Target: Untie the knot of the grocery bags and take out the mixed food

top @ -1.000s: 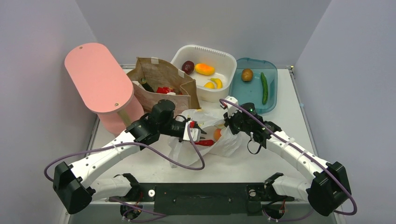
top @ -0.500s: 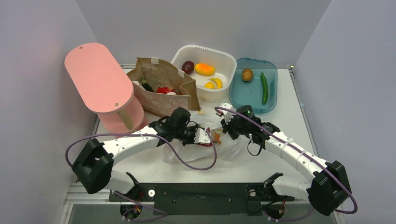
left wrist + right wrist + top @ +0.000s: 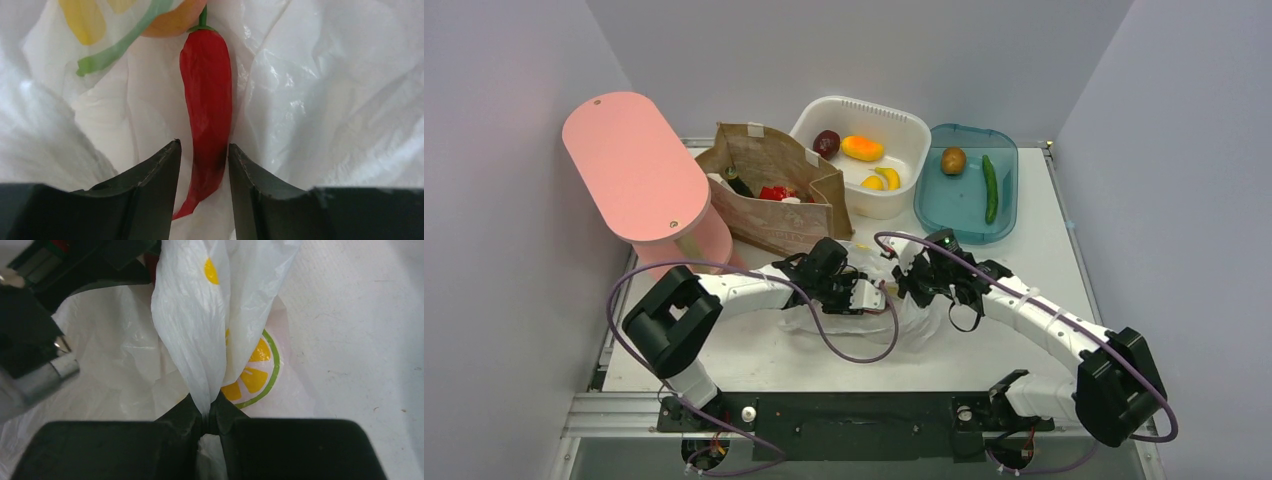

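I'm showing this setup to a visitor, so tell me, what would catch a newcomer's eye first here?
Probably the big pink stand at the rear left. Next, the red pepper lying inside the white grocery bag in the middle, straddled by the open left claw. The right claw pinches a bunched fold of that bag.

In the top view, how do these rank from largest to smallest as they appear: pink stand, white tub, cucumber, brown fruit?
1. pink stand
2. white tub
3. cucumber
4. brown fruit
The stand rises nearer the camera, which enlarges it somewhat.
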### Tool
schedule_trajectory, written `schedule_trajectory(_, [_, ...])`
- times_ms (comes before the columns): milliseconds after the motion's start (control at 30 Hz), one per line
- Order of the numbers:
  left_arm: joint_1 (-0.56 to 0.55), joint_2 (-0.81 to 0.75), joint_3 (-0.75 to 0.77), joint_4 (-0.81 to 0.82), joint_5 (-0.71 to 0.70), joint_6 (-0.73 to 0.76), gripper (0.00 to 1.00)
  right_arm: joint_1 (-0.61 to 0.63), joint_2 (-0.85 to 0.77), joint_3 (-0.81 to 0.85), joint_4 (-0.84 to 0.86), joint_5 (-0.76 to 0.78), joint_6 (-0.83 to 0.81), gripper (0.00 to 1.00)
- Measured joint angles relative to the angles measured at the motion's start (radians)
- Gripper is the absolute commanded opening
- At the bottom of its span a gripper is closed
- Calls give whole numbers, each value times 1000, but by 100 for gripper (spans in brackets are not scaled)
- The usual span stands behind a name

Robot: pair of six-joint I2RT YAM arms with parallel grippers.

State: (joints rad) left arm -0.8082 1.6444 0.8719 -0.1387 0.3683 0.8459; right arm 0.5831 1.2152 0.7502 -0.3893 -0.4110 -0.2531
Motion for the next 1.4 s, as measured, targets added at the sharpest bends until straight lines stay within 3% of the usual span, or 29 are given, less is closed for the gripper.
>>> schedule_trajectory(67, [-8, 28, 9, 16, -12, 1, 38, -2, 21, 9, -11, -6, -3, 0])
schedule_trajectory(200, [-40, 68, 29, 31, -41, 3, 19, -16, 52, 29, -31, -16, -11, 0])
schedule_trajectory(400, [-67, 54, 11, 37, -48, -5, 1, -65, 87, 71, -64, -24, -30, 0])
schedule_trajectory(633, [17, -162, -108, 42, 31, -77, 0, -87, 92, 79, -89, -14, -69, 0])
schedule_trajectory(867, [124, -399, -204, 142, 228, -140, 0, -87, 92, 80, -98, -8, -79, 0])
schedule_trajectory(1033, [119, -431, -195, 180, 381, -237, 0, -87, 111, 113, -106, -10, -68, 0])
schedule_trajectory(1200, [104, -431, -130, 261, 439, -403, 0, -99, 118, 125, -106, -20, -50, 0])
schedule_trajectory(1267, [102, -431, -95, 307, 448, -476, 0, -99, 118, 125, -108, -24, -47, 10])
schedule_trajectory(1367, [110, -431, -66, 390, 451, -606, 0, -100, 118, 125, -115, -30, -35, 43])
schedule_trajectory(1400, [112, -431, -63, 411, 451, -644, 0, -100, 118, 125, -118, -35, -31, 48])
